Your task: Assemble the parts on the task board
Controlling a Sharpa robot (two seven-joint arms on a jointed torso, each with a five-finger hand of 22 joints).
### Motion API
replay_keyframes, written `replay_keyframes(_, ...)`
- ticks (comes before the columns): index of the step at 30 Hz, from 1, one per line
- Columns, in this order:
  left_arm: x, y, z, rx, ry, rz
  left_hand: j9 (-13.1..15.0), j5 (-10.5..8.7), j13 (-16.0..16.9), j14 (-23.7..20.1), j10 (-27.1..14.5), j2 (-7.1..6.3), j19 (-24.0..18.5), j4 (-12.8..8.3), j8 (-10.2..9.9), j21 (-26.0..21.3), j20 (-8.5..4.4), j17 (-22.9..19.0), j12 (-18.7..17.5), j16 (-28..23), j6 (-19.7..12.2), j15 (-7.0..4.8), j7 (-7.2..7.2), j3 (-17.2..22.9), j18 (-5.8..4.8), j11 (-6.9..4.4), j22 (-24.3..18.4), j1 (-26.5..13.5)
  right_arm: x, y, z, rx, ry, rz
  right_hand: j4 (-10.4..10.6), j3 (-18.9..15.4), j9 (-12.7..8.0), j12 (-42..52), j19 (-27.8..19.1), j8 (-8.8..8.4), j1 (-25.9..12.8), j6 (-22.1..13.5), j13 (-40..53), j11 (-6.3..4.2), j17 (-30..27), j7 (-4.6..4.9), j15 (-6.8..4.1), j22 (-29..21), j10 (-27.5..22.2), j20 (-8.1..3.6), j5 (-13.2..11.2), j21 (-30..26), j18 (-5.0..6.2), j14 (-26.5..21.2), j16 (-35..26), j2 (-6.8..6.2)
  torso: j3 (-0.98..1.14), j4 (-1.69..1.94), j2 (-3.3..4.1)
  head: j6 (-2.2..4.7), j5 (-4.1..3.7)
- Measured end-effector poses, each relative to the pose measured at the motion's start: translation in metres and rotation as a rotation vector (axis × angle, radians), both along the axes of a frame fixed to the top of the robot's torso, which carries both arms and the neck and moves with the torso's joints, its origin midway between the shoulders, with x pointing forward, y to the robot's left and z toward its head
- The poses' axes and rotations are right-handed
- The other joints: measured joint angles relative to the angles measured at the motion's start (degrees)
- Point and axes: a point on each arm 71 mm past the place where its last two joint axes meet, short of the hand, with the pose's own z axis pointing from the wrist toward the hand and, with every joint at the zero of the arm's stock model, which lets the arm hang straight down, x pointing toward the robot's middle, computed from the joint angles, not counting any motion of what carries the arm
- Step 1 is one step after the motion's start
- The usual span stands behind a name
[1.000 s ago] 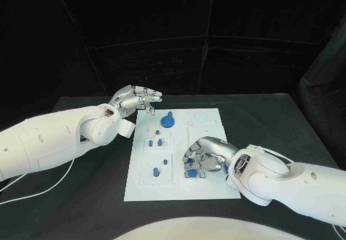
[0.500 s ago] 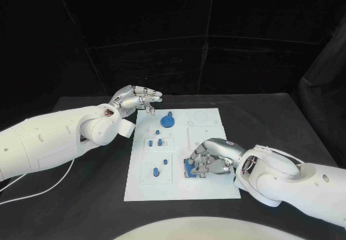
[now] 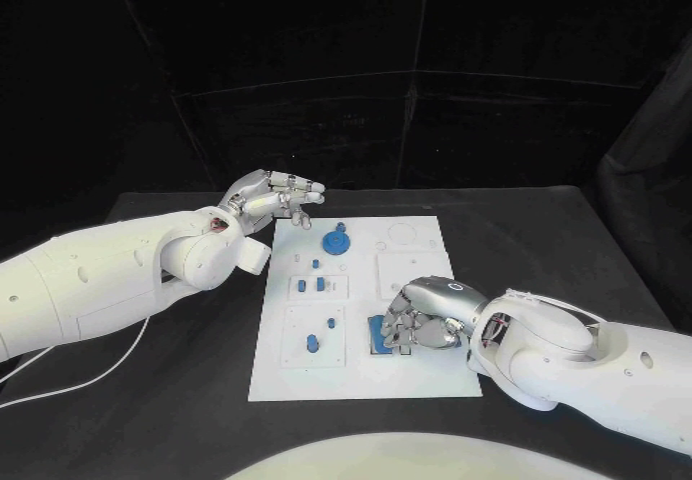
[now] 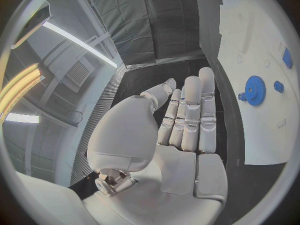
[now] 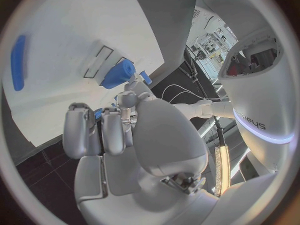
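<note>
The white task board (image 3: 418, 380) is lying in the middle of the black desk (image 3: 548, 240), carrying small blue parts. A blue gear (image 3: 336, 242) is sitting near the board's far end, with a small blue peg (image 3: 303, 224) just beyond it. Two short blue pieces (image 3: 309, 286) are standing in a slot at mid-board, and a blue oval part (image 3: 312, 344) is lying in a recess nearer the robot. On the right side of the board, the right hand (image 3: 426, 318) is bending down over a blue rectangular block (image 3: 379, 335), its fingers (image 5: 84, 130) curling in against the piece's right side. The left hand (image 3: 274, 197) is hovering above the desk just off the board's far left corner, holding nothing, its fingers (image 4: 187, 110) lying straight and close together in the left wrist view.
</note>
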Motion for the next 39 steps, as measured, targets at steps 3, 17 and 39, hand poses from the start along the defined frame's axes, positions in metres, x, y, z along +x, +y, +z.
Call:
replay_keyframes(3, 0.0, 0.0, 0.0, 0.0, 0.0, 0.0, 0.0, 0.0, 0.0, 0.0, 0.0, 0.0, 0.0, 0.0, 0.0, 0.0, 0.0, 0.0, 0.0, 0.0, 0.0, 0.0, 0.0, 0.0, 0.0, 0.0, 0.0, 0.0, 0.0, 0.002, -0.001, -0.016, -0.006, 0.013, -0.64, 0.63, -0.22, 1.47, 0.31, 0.31, 0.35, 1.19, 0.95, -0.47, 0.0, -0.49, -0.21, 0.0, 0.47, -0.31, -0.38, 0.0, 0.0, -0.18, 0.57, 0.36, -0.01, 0.01, 0.0, -0.09, 0.03)
replay_keyframes(17, 0.0, 0.001, 0.0, 0.0, 0.001, 0.0, 0.0, 0.0, 0.0, 0.0, 0.0, 0.0, 0.0, 0.0, 0.0, 0.0, 0.0, 0.0, 0.0, 0.0, 0.0, 0.0, 0.0, 0.0, 0.0, 0.0, 0.0, 0.0, 0.002, 0.01, -0.005, -0.07, -0.034, 0.059, -1.16, 1.49, -0.72, 4.07, 1.02, 0.33, 0.72, 2.26, 2.86, -0.99, -0.01, -0.86, -0.59, 0.0, 1.85, -1.02, -0.56, 1.07, 0.0, -0.21, 1.74, 0.73, 0.02, -0.03, 0.03, -0.36, 0.14)
replay_keyframes(39, 0.0, 0.002, 0.0, 0.002, 0.002, 0.002, 0.0, 0.0, 0.0, 0.0, -0.2, 0.0, 0.0, 0.01, 0.23, 0.0, 0.0, -0.07, 0.0, 0.0, -0.21, 0.0, -0.21, 0.32, 0.0, -0.21, 0.01, 0.0, -0.004, -0.024, 0.008, 0.064, -0.008, -0.055, 2.18, -0.59, -4.43, -4.01, -0.76, -3.57, -5.61, -3.51, -2.35, 0.73, -0.74, 1.79, 0.25, 0.0, -1.36, -0.12, 3.73, -0.88, 0.01, -0.01, -1.16, -2.55, 0.07, -0.13, -0.05, 0.02, -0.4)
